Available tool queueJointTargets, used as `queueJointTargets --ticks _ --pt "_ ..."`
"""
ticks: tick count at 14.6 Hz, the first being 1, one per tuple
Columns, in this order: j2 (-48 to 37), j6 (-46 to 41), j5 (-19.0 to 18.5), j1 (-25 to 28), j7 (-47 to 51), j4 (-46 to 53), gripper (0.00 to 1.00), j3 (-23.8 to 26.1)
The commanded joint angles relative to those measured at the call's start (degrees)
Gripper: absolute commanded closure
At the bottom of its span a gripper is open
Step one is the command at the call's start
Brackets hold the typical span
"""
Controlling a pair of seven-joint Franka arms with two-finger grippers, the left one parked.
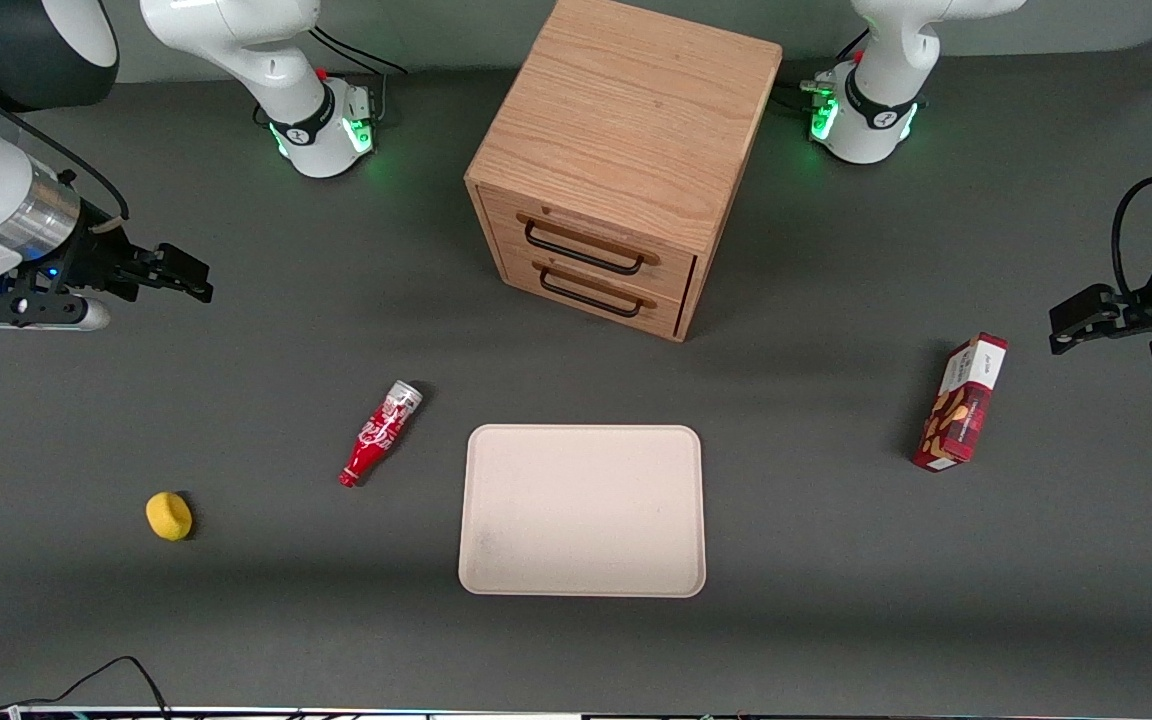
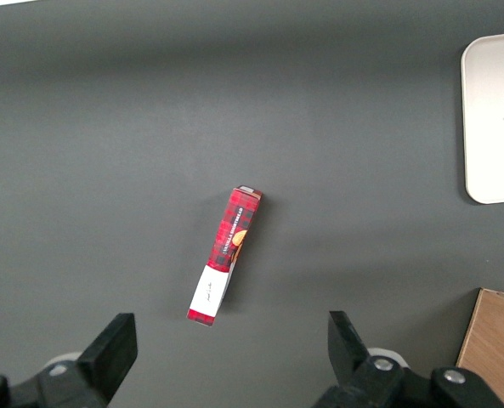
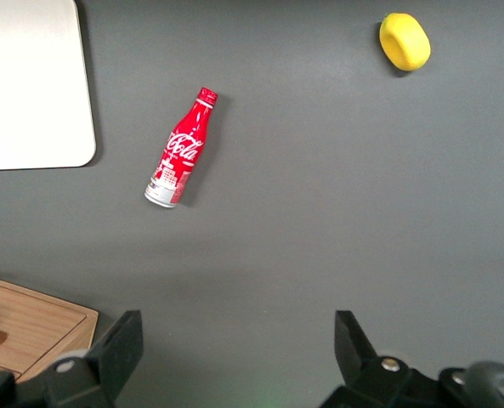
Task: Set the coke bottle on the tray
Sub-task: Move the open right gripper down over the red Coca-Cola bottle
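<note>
One bottle (image 1: 381, 433) lay on its side on the table (image 1: 836, 560), just beside the tray (image 1: 583, 510) but not touching it, cap nearer the front camera. My claw (image 3: 239, 357) hung empty with fingers spread wide, up toward my end of the table, well apart from the bottle. Only the front view showed the whole cabinet (image 1: 621, 160), with two drawers; my wrist view caught just its corner. I counted one yellow lump (image 1: 169, 516) and one snack box (image 1: 961, 402).
</note>
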Motion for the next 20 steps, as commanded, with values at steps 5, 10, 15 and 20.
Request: queueJointTargets --ticks 5,10,15,20 --pt "2.2 -2.7 -1.7 0.0 -0.4 1.8 0.0 3.5" --pt "11.4 2.6 -1.3 0.4 8.9 5.0 0.0 6.5" --pt "23.7 17.9 -1.2 0.5 25.9 4.4 0.0 9.2" --pt "27.4 35.0 -2.4 1.9 35.5 -4.1 0.0 9.8"
